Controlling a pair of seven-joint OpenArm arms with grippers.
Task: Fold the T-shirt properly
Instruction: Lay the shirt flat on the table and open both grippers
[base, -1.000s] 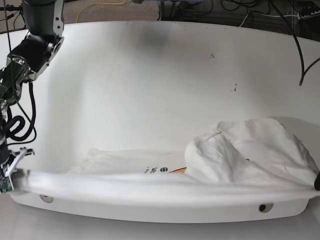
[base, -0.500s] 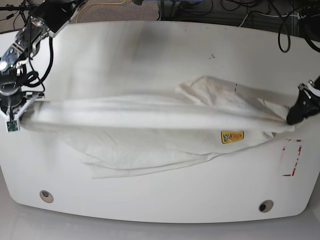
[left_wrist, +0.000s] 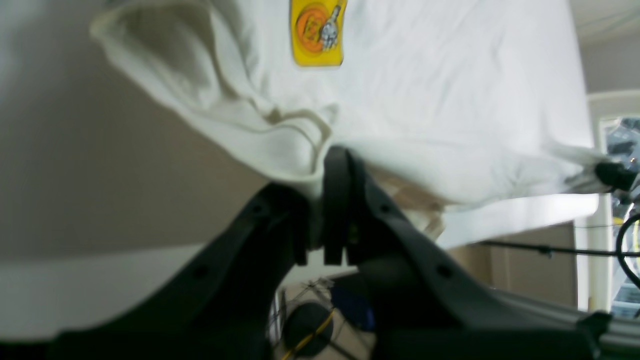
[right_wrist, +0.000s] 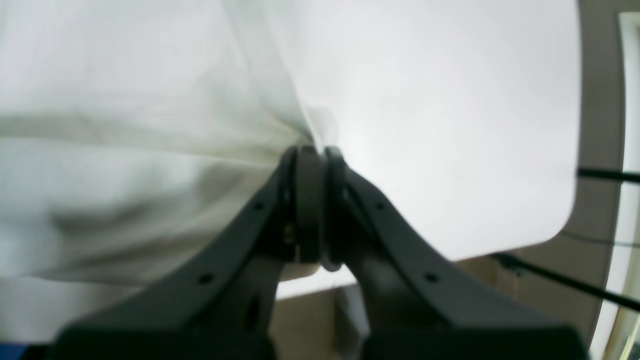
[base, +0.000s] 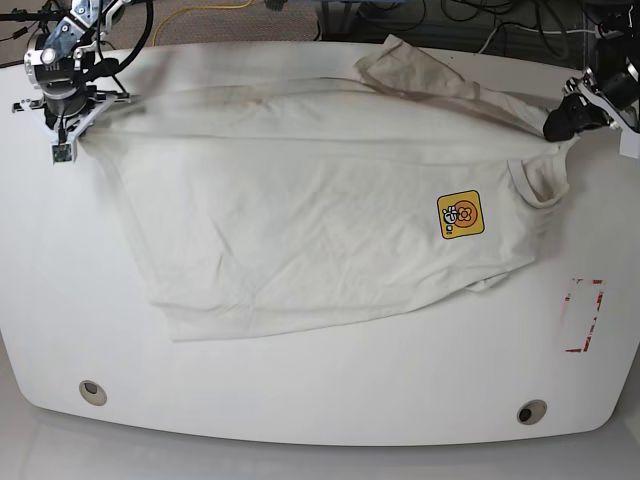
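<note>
White table (base: 330, 390), T-shirt (base: 310, 210) stretched between end effectors

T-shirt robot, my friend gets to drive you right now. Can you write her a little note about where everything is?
Left gripper: shut on the T-shirt, at its edge near the neck opening.
Right gripper: shut on the T-shirt's opposite far corner.
The T-shirt is stretched between the two grippers across the far side of the white table, mostly spread out, logo patch facing up. One sleeve is bunched at the far edge, and the near hem is wrinkled.
Done: shirt opened out.
Left: lay it flat, smooth the sleeve, then make every fold.
</note>
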